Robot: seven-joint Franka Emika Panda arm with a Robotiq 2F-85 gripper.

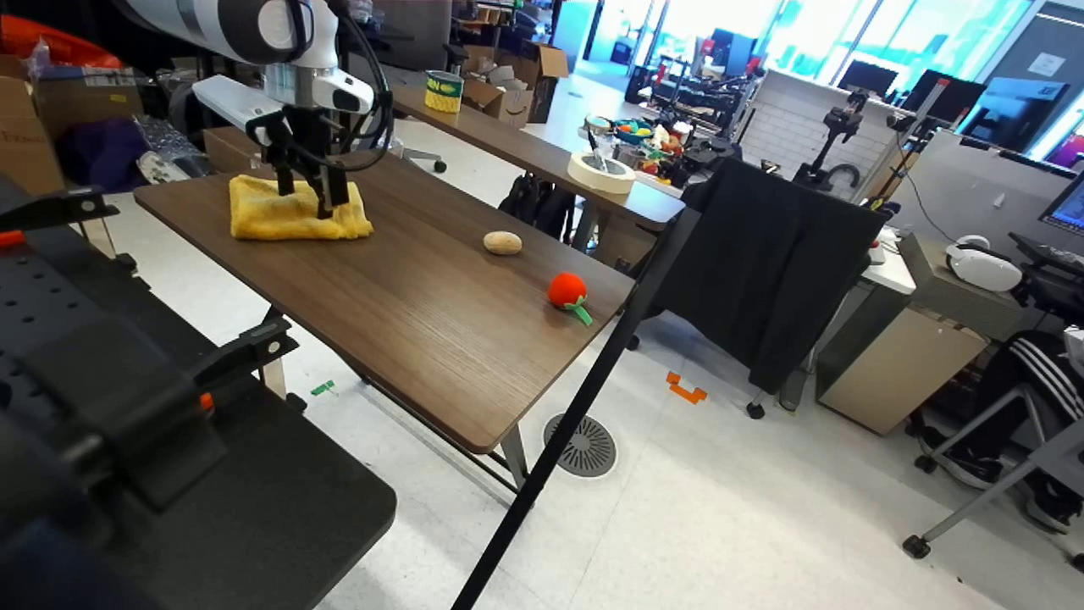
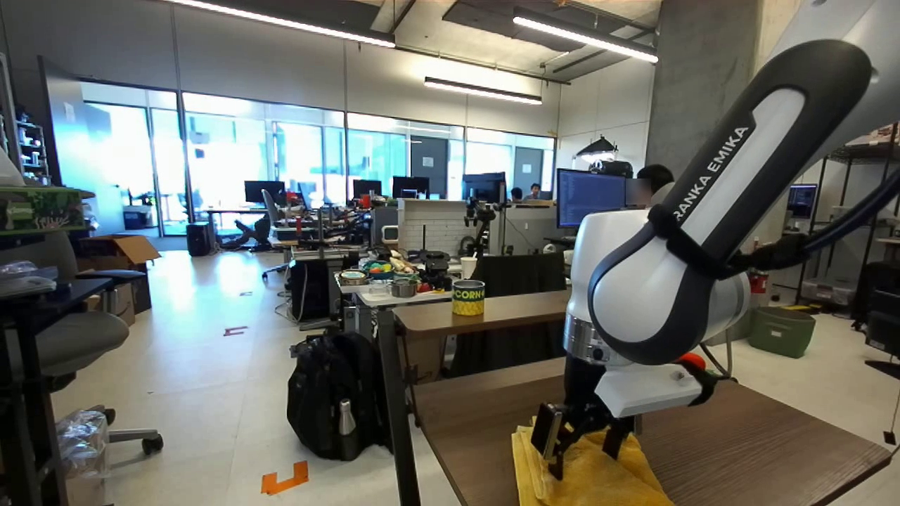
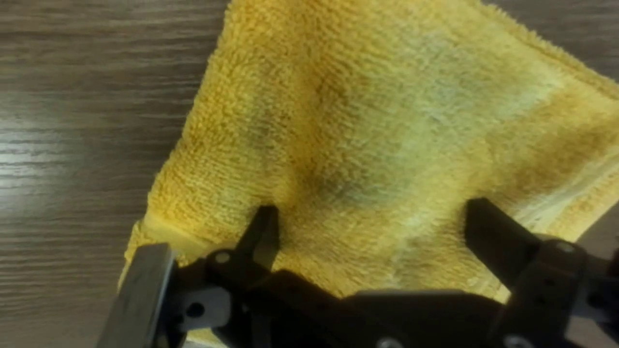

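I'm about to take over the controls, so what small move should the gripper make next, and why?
Probably close the gripper slowly: its fingers stand wide apart, with their tips at the folded yellow towel, so shutting might gather a fold. Whether the tips already press into it, I can't tell.

Wrist view: yellow towel (image 3: 387,121) runs off top and right edges, spread jaws hide a lower patch. Can't tell if the tips press into it. In an exterior view, towel (image 2: 598,485) and tabletop (image 2: 773,443) are cut by the bottom edge, red ball (image 2: 692,361) is mostly behind the arm (image 2: 654,302), monitor (image 2: 590,198) text too small to read. In an exterior view, the dark thing (image 1: 110,398) at lower left is too blurred to identify.
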